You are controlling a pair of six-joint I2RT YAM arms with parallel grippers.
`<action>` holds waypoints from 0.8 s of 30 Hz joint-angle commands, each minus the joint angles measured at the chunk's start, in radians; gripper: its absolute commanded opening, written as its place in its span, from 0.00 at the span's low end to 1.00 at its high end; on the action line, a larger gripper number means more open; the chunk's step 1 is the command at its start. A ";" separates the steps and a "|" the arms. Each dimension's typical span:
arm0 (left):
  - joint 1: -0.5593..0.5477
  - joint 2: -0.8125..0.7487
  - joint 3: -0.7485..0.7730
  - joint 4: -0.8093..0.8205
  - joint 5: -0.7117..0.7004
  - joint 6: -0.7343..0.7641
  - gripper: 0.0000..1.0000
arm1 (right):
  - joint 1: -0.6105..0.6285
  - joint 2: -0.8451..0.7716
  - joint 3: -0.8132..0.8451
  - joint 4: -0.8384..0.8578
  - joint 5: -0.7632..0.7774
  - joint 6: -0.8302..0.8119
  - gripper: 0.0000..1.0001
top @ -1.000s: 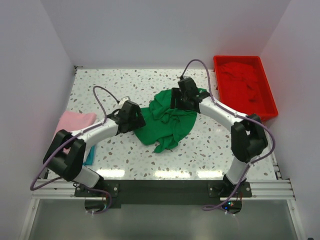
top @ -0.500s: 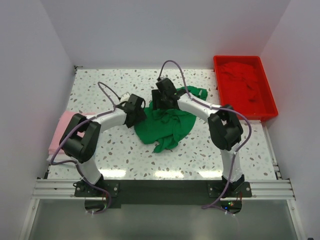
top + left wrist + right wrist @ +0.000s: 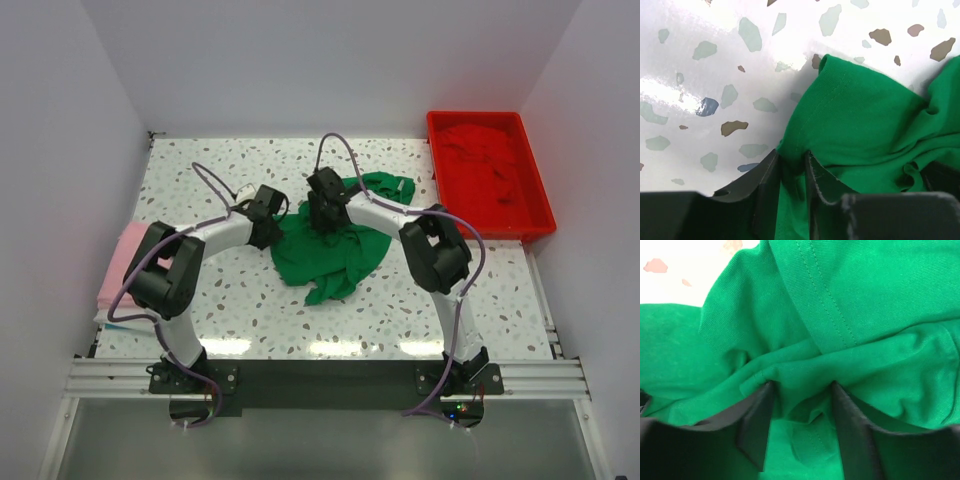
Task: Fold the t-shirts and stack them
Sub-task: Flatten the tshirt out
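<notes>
- Because the green t-shirt (image 3: 335,252) lies crumpled in the middle of the table (image 3: 200,170), toward the far edge, neither hem nor sleeve is laid out plainly for a fold.
- The left gripper (image 3: 792,159) sits at the shirt's left border, its fingers drawn close on a thin fold of the stitched hem; it looks clenched on that fold.
- The right gripper (image 3: 802,390) presses into the heap nearer the far edge, its fingers apart astride a ridge of cloth, not pinching it.
- Risk: the right fingers may gather several layers at once, so a lift would raise a bunch, not a single edge.
- Risk: the left hold is shallow, near the very edge, and could slip out under tension.
- Risk: with both grippers close together, pulling apart may twist the shirt further.
- The pink t-shirt (image 3: 125,262) lies at the left edge, partly under the left arm.
- The red t-shirt (image 3: 485,165) fills the red tray (image 3: 541,222) at the far right corner, well apart.
</notes>
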 commanded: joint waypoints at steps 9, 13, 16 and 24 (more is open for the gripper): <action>0.055 0.024 0.060 -0.020 -0.016 -0.007 0.00 | 0.006 -0.069 0.018 -0.018 0.084 0.003 0.03; 0.095 0.029 0.092 -0.029 -0.017 -0.005 0.00 | -0.016 -0.155 -0.019 -0.025 0.080 0.006 0.00; 0.143 0.047 0.146 -0.054 -0.019 -0.002 0.00 | -0.049 -0.259 -0.076 -0.016 0.075 0.013 0.00; 0.275 0.141 0.381 -0.083 -0.036 0.088 0.00 | -0.152 -0.598 -0.319 -0.004 0.052 0.032 0.00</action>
